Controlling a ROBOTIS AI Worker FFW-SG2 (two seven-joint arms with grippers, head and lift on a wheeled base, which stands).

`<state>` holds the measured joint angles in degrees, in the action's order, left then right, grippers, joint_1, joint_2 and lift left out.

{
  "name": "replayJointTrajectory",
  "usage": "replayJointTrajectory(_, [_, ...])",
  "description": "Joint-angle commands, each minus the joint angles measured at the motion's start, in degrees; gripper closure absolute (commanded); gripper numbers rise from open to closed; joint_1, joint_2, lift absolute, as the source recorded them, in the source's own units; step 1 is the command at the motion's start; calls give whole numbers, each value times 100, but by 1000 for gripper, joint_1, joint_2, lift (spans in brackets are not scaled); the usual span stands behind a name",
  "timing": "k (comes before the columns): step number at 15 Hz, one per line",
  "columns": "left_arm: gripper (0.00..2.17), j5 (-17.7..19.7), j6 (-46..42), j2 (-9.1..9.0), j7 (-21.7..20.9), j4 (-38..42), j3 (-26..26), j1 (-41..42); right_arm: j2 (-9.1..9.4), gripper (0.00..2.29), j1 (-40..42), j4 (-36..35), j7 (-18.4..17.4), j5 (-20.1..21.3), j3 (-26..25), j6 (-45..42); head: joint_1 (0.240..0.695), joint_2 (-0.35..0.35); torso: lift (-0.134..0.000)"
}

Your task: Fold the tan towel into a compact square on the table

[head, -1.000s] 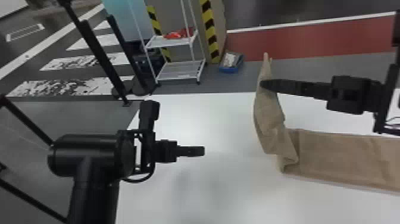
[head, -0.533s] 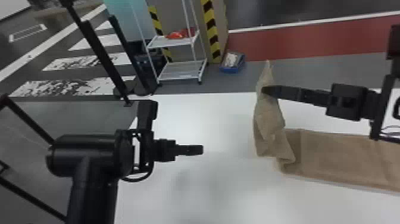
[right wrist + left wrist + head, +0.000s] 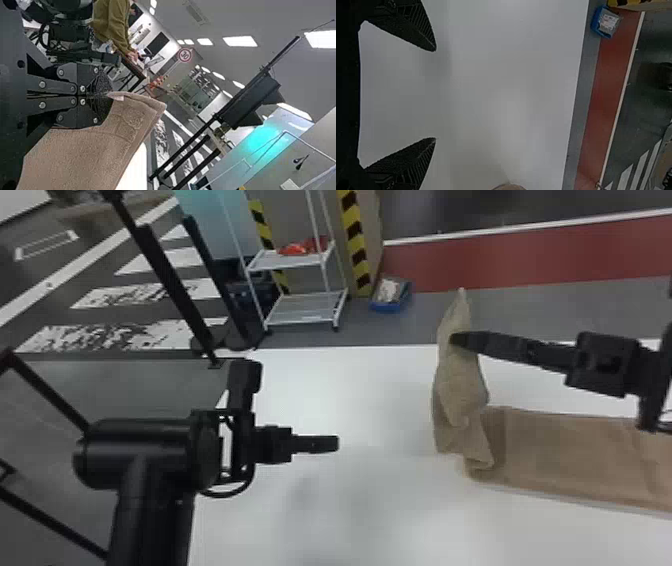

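Your tan towel [image 3: 575,455] looks soft, light and floppy, so it should bend with ease and won't break. One end is held up over the table [image 3: 375,515]; the rest lies flat on it. Your right gripper [image 3: 107,95] has its fingers closed, pinching the edge by a little white tag [image 3: 117,97]. That edge seems a good place to hold. The right wrist view gives you that pinch up close; the head view gives you the long flat part. In the left wrist view, your left gripper [image 3: 435,94] has its fingers wide apart, with nothing between them.
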<state>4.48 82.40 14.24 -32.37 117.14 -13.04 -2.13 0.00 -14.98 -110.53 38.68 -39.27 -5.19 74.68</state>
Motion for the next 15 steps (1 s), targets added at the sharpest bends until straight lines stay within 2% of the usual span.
replayJointTrajectory(1, [80, 0, 0, 0, -15, 2, -41, 54, 5, 1328, 285, -514, -36, -169, -360, 245, 695, 337, -124])
replayJointTrajectory(3, [80, -18, 0, 9, -6, -7, 38, 37, 5, 1328, 373, -681, -27, -248, -861, 631, 695, 330, -124])
replayJointTrajectory(5, [80, -26, 0, 0, 20, 2, 179, 19, 5, 1328, 470, -672, 8, -257, -1160, 631, 695, 303, -124])
replayJointTrajectory(8, [80, -79, 0, -26, 38, -7, 337, 19, 5, 1328, 365, -478, 105, -248, -1503, 807, 695, 243, -124])
replayJointTrajectory(15, [80, -114, -70, -44, 73, -121, 443, -16, 5, 1328, 742, -408, 377, -415, -2294, 1053, 695, 180, -124])
